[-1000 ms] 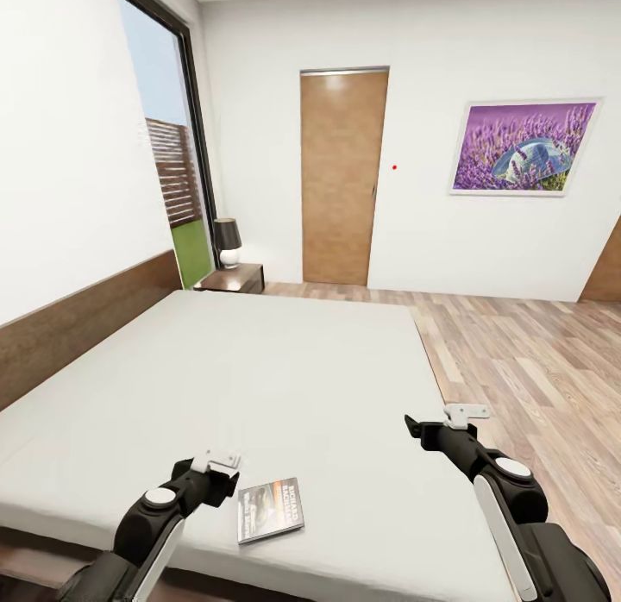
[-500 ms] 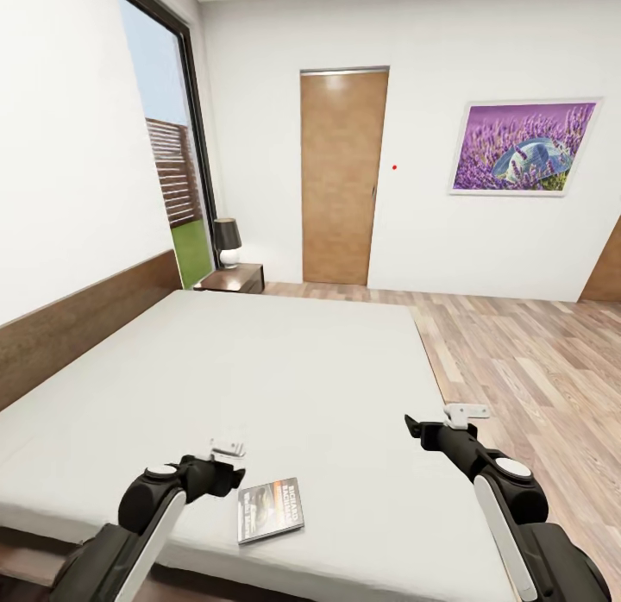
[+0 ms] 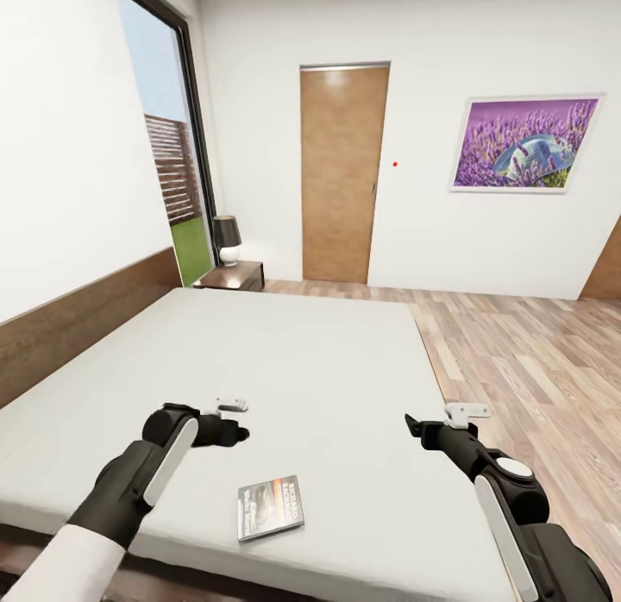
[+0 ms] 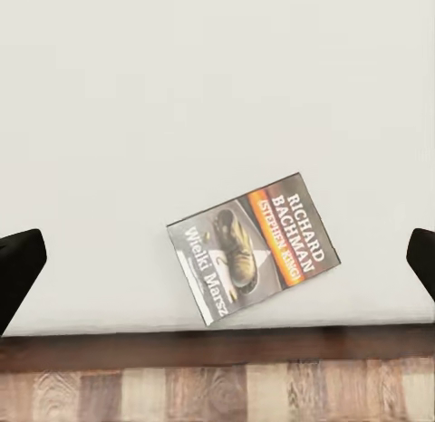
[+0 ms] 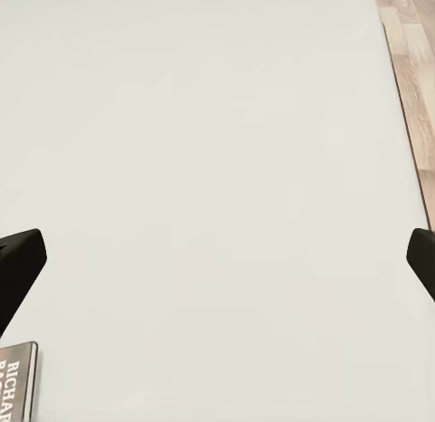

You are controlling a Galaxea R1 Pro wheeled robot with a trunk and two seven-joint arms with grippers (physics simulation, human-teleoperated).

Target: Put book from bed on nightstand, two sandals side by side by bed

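Note:
The book (image 3: 270,508) lies flat on the light-grey mattress of the bed (image 3: 293,369), close to its near edge; the left wrist view looks down on its cover (image 4: 254,247). My left gripper (image 3: 235,432) hovers above the mattress, to the left of the book and farther in. It is open and holds nothing, its dark fingertips (image 4: 18,263) set wide apart. My right gripper (image 3: 412,427) is open and empty over the mattress, right of the book. A nightstand (image 3: 233,279) stands at the bed's far corner by the headboard. The sandals are out of view.
A black-shaded lamp (image 3: 227,240) stands on the nightstand beside the tall window (image 3: 168,162). A tan door (image 3: 341,175) and a lavender picture (image 3: 523,145) are on the far wall. Wood-plank floor (image 3: 526,360) runs along the bed's right side.
My left arm has lifted and reached farther over the mattress, carrying its gripper up and away from the book. The book and right arm have not moved.

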